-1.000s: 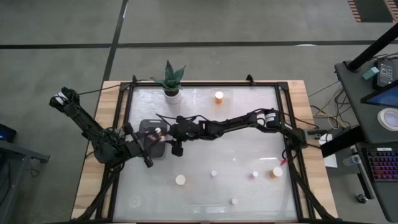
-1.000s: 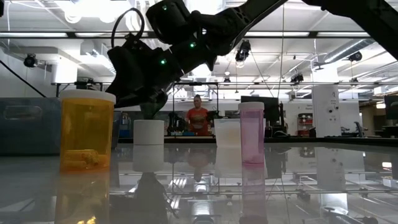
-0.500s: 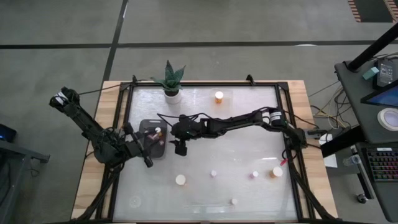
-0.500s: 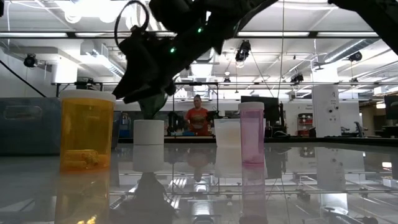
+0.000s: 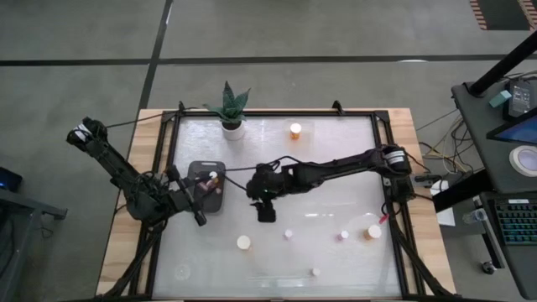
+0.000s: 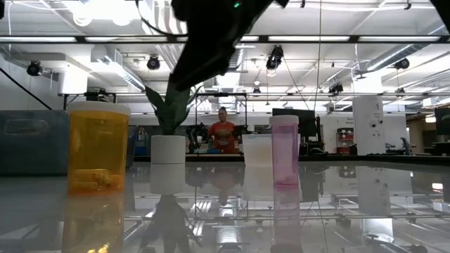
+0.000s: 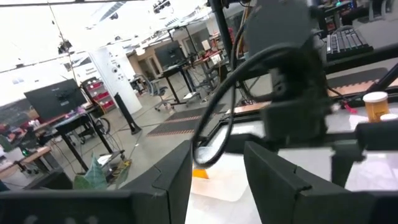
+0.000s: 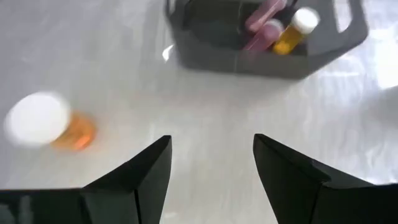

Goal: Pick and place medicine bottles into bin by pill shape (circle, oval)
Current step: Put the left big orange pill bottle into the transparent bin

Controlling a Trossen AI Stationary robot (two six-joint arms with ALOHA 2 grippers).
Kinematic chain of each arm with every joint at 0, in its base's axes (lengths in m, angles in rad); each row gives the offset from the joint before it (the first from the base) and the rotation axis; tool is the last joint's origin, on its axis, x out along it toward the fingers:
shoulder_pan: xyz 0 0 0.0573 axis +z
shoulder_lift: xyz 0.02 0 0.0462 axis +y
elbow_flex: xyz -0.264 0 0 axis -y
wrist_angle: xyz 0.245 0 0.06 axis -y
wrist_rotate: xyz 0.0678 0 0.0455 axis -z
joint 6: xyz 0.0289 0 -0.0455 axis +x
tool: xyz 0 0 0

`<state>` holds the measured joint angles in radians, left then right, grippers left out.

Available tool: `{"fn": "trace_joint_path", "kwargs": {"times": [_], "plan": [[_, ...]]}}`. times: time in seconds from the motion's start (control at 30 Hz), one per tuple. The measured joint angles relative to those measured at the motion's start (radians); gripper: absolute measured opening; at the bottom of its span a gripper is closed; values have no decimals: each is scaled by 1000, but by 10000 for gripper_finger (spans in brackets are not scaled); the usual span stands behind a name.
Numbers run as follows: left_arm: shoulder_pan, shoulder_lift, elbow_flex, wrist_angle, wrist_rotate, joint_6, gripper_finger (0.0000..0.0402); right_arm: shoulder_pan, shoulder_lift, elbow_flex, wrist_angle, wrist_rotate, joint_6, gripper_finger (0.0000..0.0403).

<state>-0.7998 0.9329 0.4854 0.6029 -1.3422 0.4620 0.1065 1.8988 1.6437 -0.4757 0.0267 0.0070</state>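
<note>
The right gripper (image 5: 266, 213) is held spread and empty, between the dark bin (image 5: 206, 186) and an orange bottle (image 5: 243, 242).

A white pot (image 5: 233, 127) holding a spiky green plant (image 5: 227, 104) stands near the far edge of a pale, glossy table (image 5: 336, 159) with a wooden border (image 5: 119, 243). Seen level across the table, the pot (image 6: 168, 149) sits in front of a person in a red top (image 6: 223, 133), far back in a bright workshop. A monitor (image 7: 60, 99) stands on a desk there. To one side of the table, a roll of tape (image 5: 525, 159) lies on a dark cart.
</note>
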Motion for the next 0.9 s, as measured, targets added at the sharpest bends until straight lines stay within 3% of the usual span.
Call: {"fn": "trace_joint_path", "kwargs": {"times": [0.43,0.57,0.7,0.9], "plan": [[0,17,4,44,5,-62,130,130,-295,-285,-88,4,173,219],[0,31,18,44,4,-105,130,184,-421,-417,-71,97,196,219],[0,62,55,45,4,-143,130,238,-562,-562,7,196,207,219],[0,148,152,44,4,-131,130,265,-771,-783,228,211,151,219]]}}
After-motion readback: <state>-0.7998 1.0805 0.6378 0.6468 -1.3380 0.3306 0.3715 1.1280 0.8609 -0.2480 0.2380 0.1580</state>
